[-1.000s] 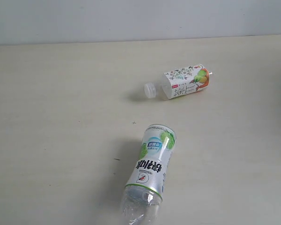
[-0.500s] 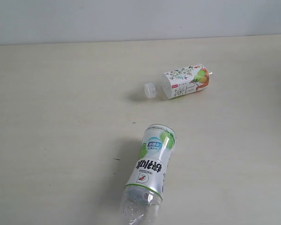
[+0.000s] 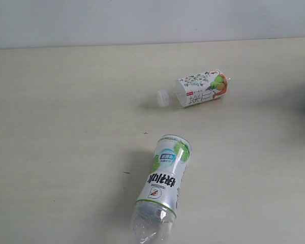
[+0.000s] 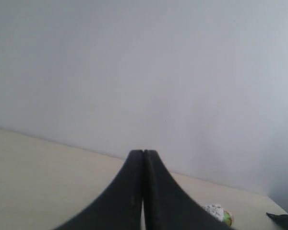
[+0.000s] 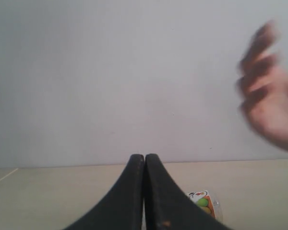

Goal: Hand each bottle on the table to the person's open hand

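Two bottles lying flat on counter (image 3: 66,101), floral-label bottle (image 3: 198,89) ahead of my right jaws, lime-label bottle (image 3: 163,178) untouched, both my jaws pressed together, empty, blurred hand (image 5: 271,103) raised beyond right jaws

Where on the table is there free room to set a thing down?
The left half of the table is bare, from the wall to the near edge. A bare strip lies between the floral bottle and the lime bottle. Right of both bottles it is bare too. Only the middle, where they lie, is taken.
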You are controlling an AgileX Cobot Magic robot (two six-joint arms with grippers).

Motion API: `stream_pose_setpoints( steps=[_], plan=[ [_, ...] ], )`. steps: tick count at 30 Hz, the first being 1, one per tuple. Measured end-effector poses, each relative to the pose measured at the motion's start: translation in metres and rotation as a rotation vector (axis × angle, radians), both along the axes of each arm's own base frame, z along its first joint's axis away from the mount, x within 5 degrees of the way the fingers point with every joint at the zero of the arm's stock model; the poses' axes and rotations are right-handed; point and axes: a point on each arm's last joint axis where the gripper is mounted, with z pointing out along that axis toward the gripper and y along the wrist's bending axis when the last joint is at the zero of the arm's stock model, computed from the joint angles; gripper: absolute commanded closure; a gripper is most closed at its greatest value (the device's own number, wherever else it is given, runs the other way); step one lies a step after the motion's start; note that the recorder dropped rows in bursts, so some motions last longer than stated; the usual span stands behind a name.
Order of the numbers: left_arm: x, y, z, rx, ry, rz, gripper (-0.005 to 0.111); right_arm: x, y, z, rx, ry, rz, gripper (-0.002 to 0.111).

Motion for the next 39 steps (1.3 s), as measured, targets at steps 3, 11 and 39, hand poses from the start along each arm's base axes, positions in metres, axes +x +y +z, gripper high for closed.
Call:
stream_pose_setpoints(
  steps=[3,11,39],
  plan=[
    [-0.001,0.000,0.006,-0.017,-0.064,-0.005,0.107,0.000,0.000,0.000,0.000,0.000,0.000,0.108],
    [-0.006,0.000,0.024,-0.149,-0.255,-0.047,0.107,0.000,0.000,0.000,0.001,0.000,0.000,0.108],
    [0.178,-0.032,0.198,0.590,0.747,-0.200,0.107,0.000,0.000,0.000,0.003,0.001,0.000,0.108]
  ],
)
